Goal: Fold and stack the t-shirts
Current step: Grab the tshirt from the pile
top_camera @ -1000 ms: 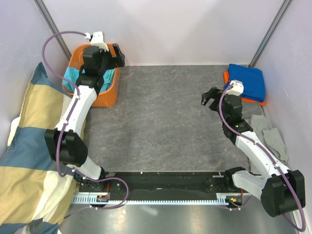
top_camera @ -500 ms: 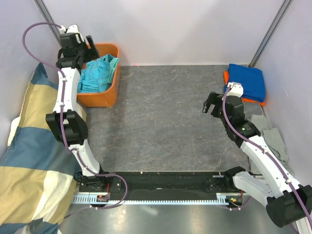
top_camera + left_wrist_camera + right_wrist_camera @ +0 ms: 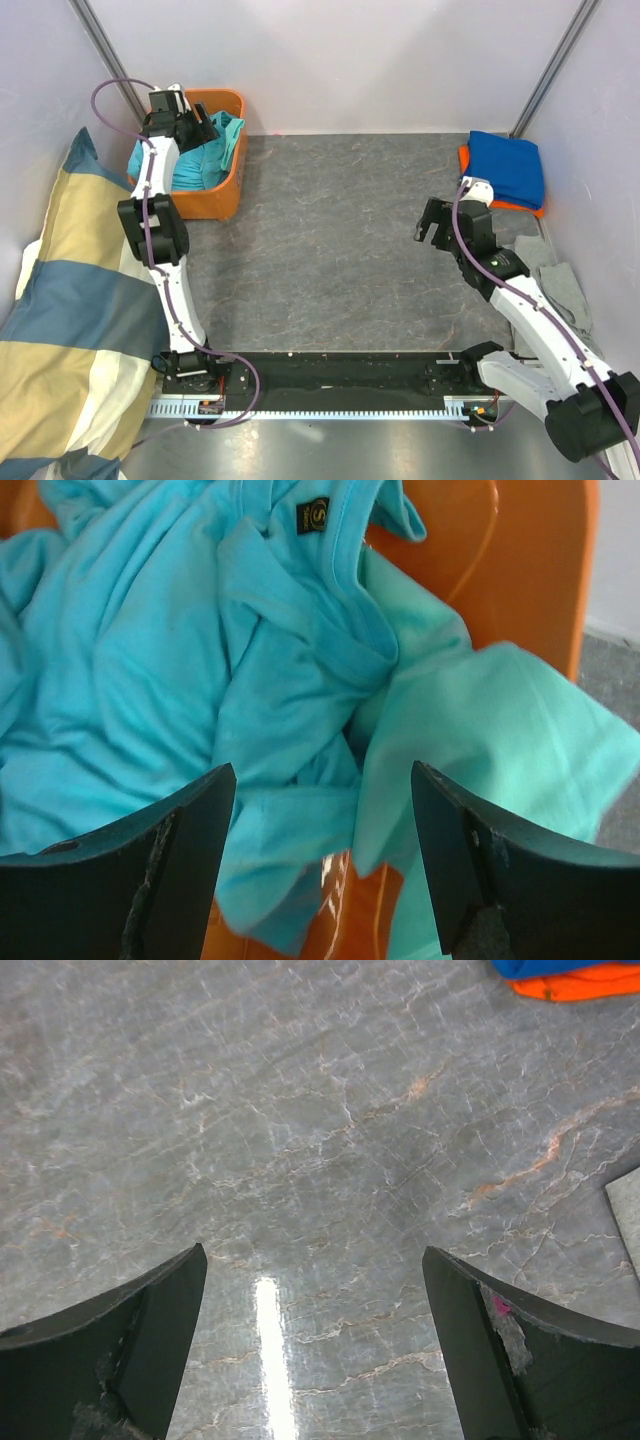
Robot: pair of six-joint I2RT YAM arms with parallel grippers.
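A heap of t-shirts fills the orange bin (image 3: 215, 195) at the back left: a turquoise one (image 3: 180, 650) with a black neck label, and a mint one (image 3: 480, 730) draped over the rim. My left gripper (image 3: 200, 130) hangs open just above the heap; in the left wrist view the left gripper (image 3: 320, 780) has its jaws on either side of loose turquoise and mint folds without pinching them. A folded royal blue t-shirt (image 3: 508, 165) lies on an orange one (image 3: 500, 206) at the back right. My right gripper (image 3: 428, 222) is open over bare tabletop, as the right wrist view (image 3: 315, 1260) confirms.
A big blue-and-cream striped pillow (image 3: 70, 330) lies along the left side. A grey cloth (image 3: 560, 285) sits by the right wall beside the right arm. The marbled grey table (image 3: 330, 230) stretches between the bin and the folded stack.
My left arm swung from over the bin to its far left corner and has come down onto the heap, its jaws narrowing a little. The right gripper drifted slightly nearer.
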